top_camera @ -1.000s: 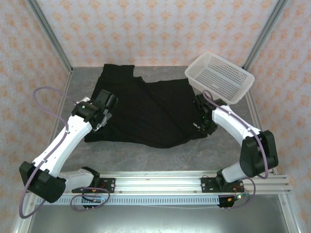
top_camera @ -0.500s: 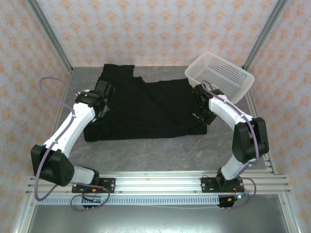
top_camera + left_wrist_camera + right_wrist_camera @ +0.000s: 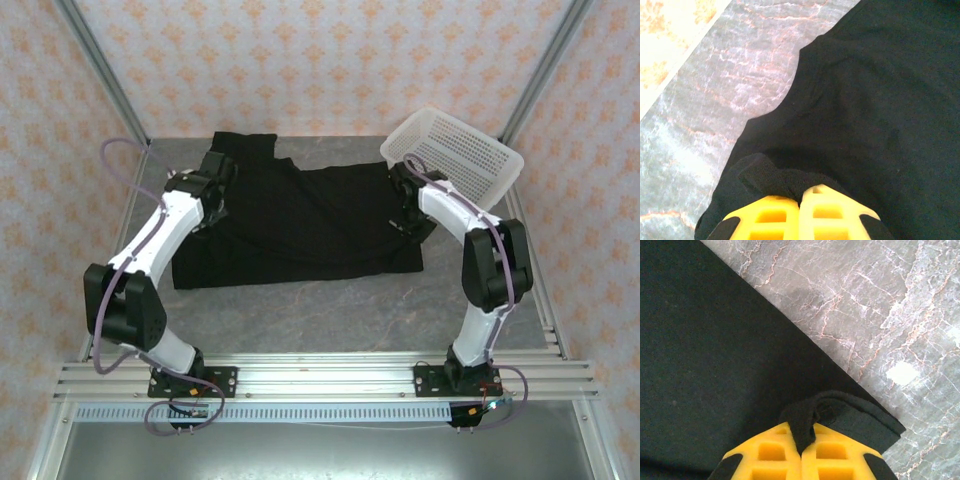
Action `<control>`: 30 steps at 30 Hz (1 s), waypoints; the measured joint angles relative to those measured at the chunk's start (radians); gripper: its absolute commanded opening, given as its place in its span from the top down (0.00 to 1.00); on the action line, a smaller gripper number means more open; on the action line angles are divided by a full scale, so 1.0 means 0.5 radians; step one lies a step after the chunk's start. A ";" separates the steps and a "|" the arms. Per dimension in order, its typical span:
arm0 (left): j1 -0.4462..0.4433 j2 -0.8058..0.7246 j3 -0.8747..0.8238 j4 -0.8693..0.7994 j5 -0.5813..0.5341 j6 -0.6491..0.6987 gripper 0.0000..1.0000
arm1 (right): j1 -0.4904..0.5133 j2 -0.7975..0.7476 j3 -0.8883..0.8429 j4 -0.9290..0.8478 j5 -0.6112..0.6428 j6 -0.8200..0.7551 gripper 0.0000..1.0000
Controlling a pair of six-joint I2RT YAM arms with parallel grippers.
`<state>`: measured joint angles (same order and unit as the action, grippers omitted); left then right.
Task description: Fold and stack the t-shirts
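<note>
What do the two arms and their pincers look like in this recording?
The left arm and right arm have white shells with black joints, mounted on an aluminium rail. A purplish-grey cable loops along each. The left pincer and right pincer have yellow fingers with square hollows, edged in black.

Overhead view from behind, both wrist views close above t-shirt [image 3: 300,225] (shared)
</note>
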<state>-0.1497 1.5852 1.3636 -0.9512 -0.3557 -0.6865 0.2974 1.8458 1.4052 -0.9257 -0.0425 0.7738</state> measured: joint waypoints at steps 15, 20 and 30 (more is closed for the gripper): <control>0.043 0.456 0.280 0.089 -0.001 0.383 0.96 | -0.011 0.234 0.205 0.005 0.019 -0.043 1.00; 0.066 0.532 0.385 0.053 0.002 0.435 0.28 | -0.033 0.286 0.253 0.011 0.017 -0.123 0.50; 0.524 0.125 0.014 -0.144 0.335 0.251 0.29 | -0.067 -0.008 0.151 -0.010 0.047 -0.333 0.40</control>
<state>0.1123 1.6478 1.3708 -1.0233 -0.1883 -0.5610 0.2638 1.8416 1.4807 -0.9306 -0.0193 0.6075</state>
